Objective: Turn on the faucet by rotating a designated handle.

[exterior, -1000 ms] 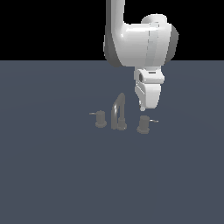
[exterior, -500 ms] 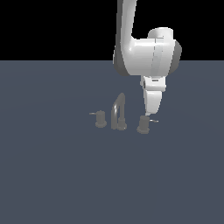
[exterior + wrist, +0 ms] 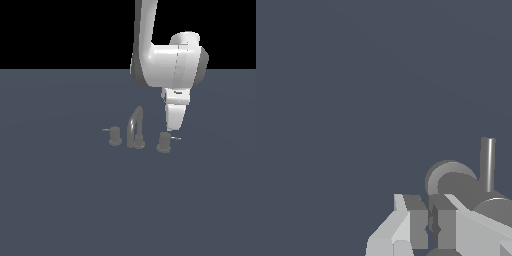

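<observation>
The small grey faucet [image 3: 135, 131] stands mid-floor, its arched spout between two squat knobs. The handle [image 3: 163, 142] is the knob on the exterior view's right, and its thin pale lever rod [image 3: 175, 138] points rightward. My gripper [image 3: 174, 128] hangs pointing down just above that rod, behind the knob; whether it touches the rod I cannot tell. In the wrist view the fingers [image 3: 417, 223] stand nearly together around a thin dark slit, so the gripper [image 3: 432, 227] is shut on nothing. The knob [image 3: 452, 181] and the pale rod [image 3: 487, 163] lie just beyond the fingertips.
The twin knob [image 3: 115, 136], with a lever pointing leftward, stands on the other side of the spout. A flat dark blue-grey floor [image 3: 70, 200] stretches all around the faucet. My white arm [image 3: 167, 65] rises above the handle.
My arm has shifted toward the exterior view's right and the gripper has dropped slightly, from above the knob to over the lever rod. The faucet parts have not moved.
</observation>
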